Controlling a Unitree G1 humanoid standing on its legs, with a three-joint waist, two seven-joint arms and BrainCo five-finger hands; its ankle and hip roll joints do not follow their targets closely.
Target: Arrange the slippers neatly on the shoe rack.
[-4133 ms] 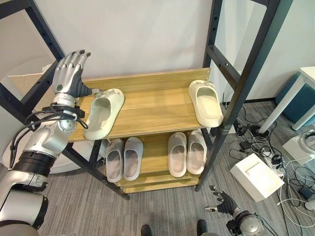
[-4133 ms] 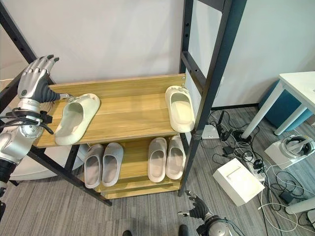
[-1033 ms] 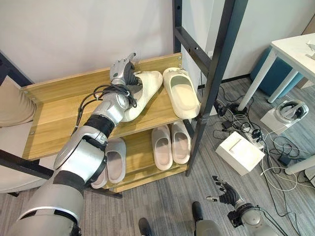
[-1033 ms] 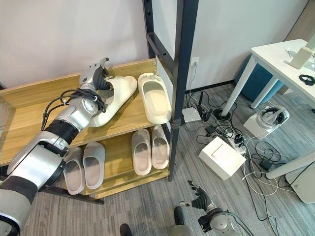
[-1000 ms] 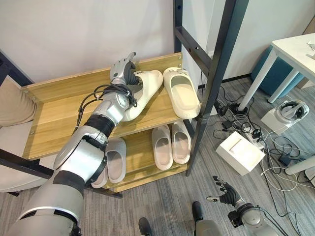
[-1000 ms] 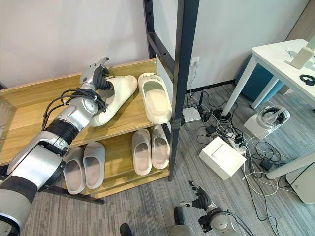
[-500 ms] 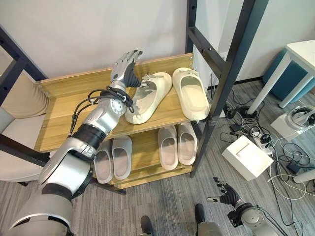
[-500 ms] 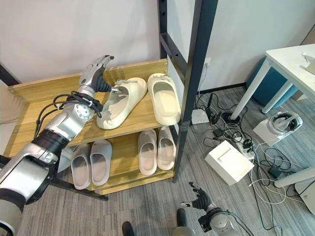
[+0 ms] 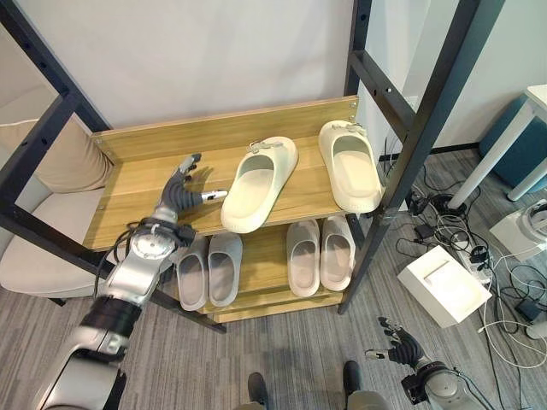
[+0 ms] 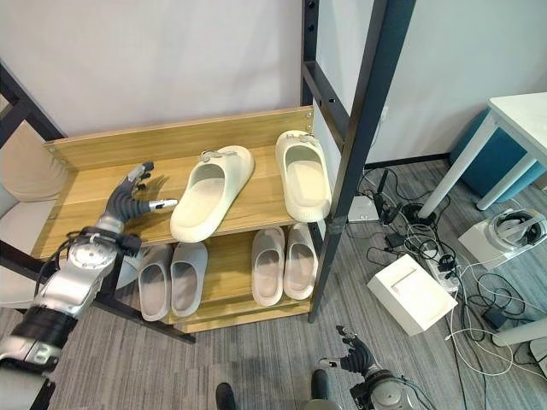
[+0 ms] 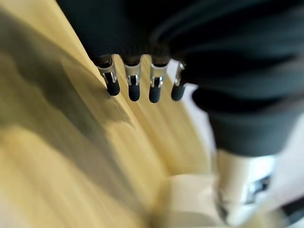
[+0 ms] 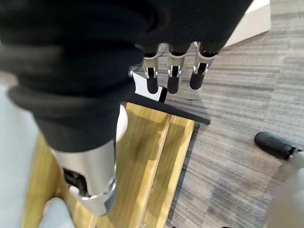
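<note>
The left hand (image 9: 181, 195) has released the left cream slipper (image 9: 256, 181) and drawn back to the left side of the upper shelf (image 9: 137, 184); half a second earlier it rested against that slipper's toe end. The fingers are now straight and spread, holding nothing, with the thumb pointing toward the slipper's near left edge, close to it but apart. The slipper lies flat on the upper shelf, angled, its heel near the front edge and its toe toward the back board, just beside the right cream slipper (image 9: 349, 162), which lies straight along the right post. The pair is together but not yet parallel, so the arrangement appears nearly complete, with one alignment correction outstanding. Two grey pairs (image 9: 210, 268) (image 9: 321, 254) sit on the lower shelf. The right hand (image 10: 355, 355) hangs low over the floor, fingers relaxed and empty.
</note>
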